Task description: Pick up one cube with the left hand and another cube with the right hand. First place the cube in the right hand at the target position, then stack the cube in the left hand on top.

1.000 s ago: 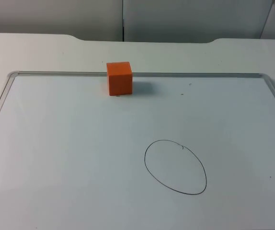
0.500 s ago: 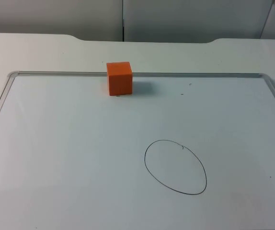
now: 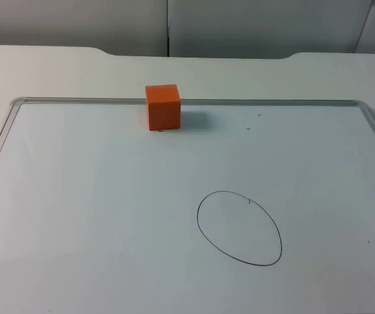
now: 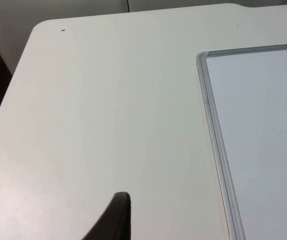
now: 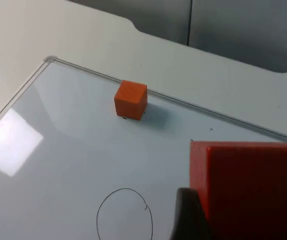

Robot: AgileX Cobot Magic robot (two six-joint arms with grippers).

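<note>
Orange cube point(image 3: 163, 108): you see it standing on the whiteboard point(image 3: 109, 196), right against the board's far frame edge and left of centre in the top view. In the right wrist view the same cube point(image 5: 131, 100) sits untouched by that frame.
Red cube point(image 5: 248, 187): you have it clamped in the right gripper point(image 5: 203, 220); one black fingertip point(image 5: 188, 215) presses against its side, and the cube is held up above the board.
Target circle point(image 3: 240, 227): a thin drawn oval on the whiteboard, nearer to you than the orange cube and to its right; nothing stands in it.
Left gripper: you see one dark fingertip point(image 4: 111, 220) over the bare white table point(image 4: 108, 125), beside the whiteboard's corner frame point(image 4: 218, 145); whether its fingers are apart or together you cannot tell.
</note>
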